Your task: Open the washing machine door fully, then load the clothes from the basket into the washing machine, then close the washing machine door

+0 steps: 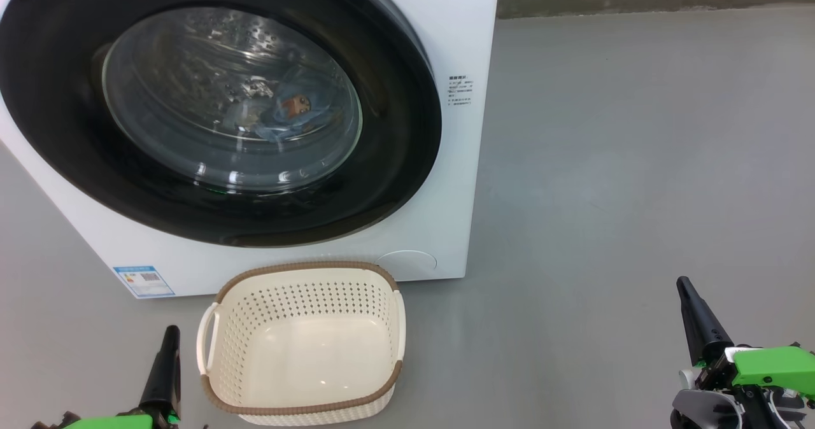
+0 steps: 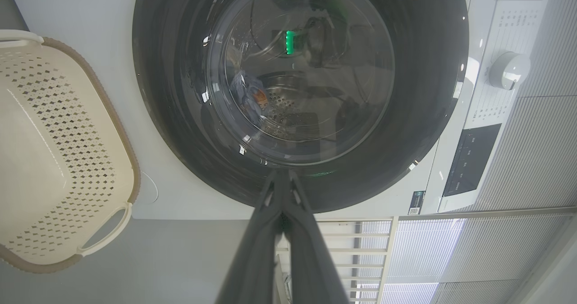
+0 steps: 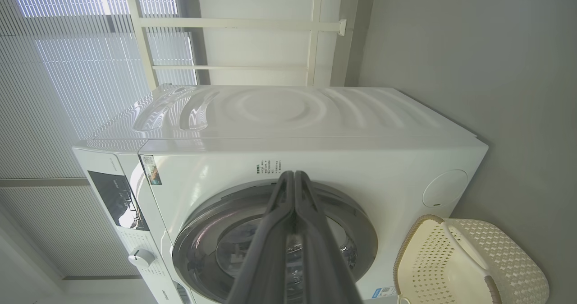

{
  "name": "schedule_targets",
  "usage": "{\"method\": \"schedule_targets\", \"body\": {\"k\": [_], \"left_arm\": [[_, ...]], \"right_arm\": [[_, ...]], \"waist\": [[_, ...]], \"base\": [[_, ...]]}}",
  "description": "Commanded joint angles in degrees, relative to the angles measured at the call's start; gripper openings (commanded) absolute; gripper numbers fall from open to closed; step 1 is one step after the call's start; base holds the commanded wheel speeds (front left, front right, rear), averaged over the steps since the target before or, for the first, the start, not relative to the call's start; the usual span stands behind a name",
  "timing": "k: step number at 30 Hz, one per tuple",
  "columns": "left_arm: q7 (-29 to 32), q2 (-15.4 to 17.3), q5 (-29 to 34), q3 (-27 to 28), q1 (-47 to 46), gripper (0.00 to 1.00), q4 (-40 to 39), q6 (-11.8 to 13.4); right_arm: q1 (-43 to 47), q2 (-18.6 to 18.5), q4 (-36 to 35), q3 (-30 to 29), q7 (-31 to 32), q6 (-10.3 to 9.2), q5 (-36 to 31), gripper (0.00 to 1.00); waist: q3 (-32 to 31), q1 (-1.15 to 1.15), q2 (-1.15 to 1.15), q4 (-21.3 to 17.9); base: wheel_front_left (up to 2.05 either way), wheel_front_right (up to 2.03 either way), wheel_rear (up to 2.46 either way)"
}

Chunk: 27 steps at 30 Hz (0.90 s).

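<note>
The white washing machine [image 1: 446,41] stands on the floor with its round black door [image 1: 395,136] closed flat against the front. Through the glass I see the light blue clothes [image 1: 290,112] lying inside the drum. The cream basket [image 1: 305,343] sits on the floor just in front of the machine, with nothing in it. My left gripper [image 1: 170,337] is shut at the lower left, beside the basket's left handle, holding nothing. My right gripper [image 1: 686,287] is shut at the lower right, well away from the basket. The door [image 2: 428,92] and basket [image 2: 54,159] also appear in the left wrist view.
Grey floor [image 1: 637,161] stretches to the right of the machine up to a wall base at the back. A control panel with a dial [image 2: 509,69] is on the machine's front. Window blinds and a white frame [image 3: 148,47] stand behind the machine.
</note>
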Motion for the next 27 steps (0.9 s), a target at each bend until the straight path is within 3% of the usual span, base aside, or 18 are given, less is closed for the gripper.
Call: {"method": "schedule_targets", "body": {"k": [1,27], "left_arm": [[0.4,0.5,-0.5,1.8,-2.4,0.0,-1.0,0.0],[0.3,0.5,-0.5,1.8,-2.4,0.0,-1.0,0.0]], "right_arm": [[-2.4,-0.4,-1.4,1.1,0.4,0.1,-0.3,0.0],[-2.4,-0.3,-1.4,1.0,0.5,0.1,-0.4,0.0]], "waist": [[0.0,0.0,0.0,0.0],[0.0,0.0,0.0,0.0]], "base": [[0.0,0.0,0.0],[0.0,0.0,0.0]]}}
